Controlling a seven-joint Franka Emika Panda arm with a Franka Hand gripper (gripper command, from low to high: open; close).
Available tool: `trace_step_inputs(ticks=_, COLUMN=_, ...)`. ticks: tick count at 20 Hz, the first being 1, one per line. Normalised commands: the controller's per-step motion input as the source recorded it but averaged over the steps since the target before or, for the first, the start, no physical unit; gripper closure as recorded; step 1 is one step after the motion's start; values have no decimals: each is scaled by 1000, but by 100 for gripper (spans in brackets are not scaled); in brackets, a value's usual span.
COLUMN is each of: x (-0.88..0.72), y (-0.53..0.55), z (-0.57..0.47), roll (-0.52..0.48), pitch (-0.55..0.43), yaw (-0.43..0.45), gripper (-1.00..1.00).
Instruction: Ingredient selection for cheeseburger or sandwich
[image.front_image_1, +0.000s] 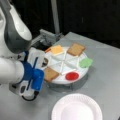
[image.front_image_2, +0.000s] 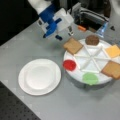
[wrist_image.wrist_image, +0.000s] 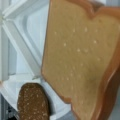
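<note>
The ingredients lie on a white divided tray (image.front_image_2: 86, 63). Two toast squares (image.front_image_2: 73, 45) (image.front_image_2: 112, 69), a dark patty (image.front_image_2: 92, 39), a yellow cheese square (image.front_image_2: 113, 50), green lettuce (image.front_image_2: 90, 78) and a red tomato disc (image.front_image_2: 69, 65) lie around the tray's rim. My gripper (image.front_image_2: 65, 35) hangs open just above the tray's edge, over the toast nearest the patty, with nothing between its fingers. In the wrist view that toast (wrist_image.wrist_image: 80, 55) fills most of the frame, with the patty (wrist_image.wrist_image: 32, 102) at the lower left. No cheeseburger or sandwich is in view.
A white paper plate (image.front_image_2: 39, 76) (image.front_image_1: 77, 108) sits bare on the grey table beside the tray. Behind the tray are a metal post (image.front_image_1: 55, 16) and dark equipment (image.front_image_2: 92, 18). My arm (image.front_image_1: 15, 45) fills a front view's left.
</note>
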Motion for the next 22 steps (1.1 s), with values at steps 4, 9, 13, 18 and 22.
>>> trace_step_inputs(ticks=4, x=214, y=-263, z=-174, roll=385, pitch=79, yaw=73, gripper=-100)
trace_step_inputs(ticks=9, x=223, y=-240, z=-157, roll=359, pitch=42, yaw=58, gripper=-100)
trace_step_inputs(ticks=13, x=209, y=-175, z=-160, roll=353, pitch=17, yaw=25, gripper=-100)
trace_step_inputs(ticks=18, x=164, y=-108, z=-125, roll=371, pitch=2, yaw=24, gripper=-100)
trace_step_inputs(ticks=22, x=144, y=-108, z=-122, roll=386, pitch=-31, yaw=32, gripper=-100)
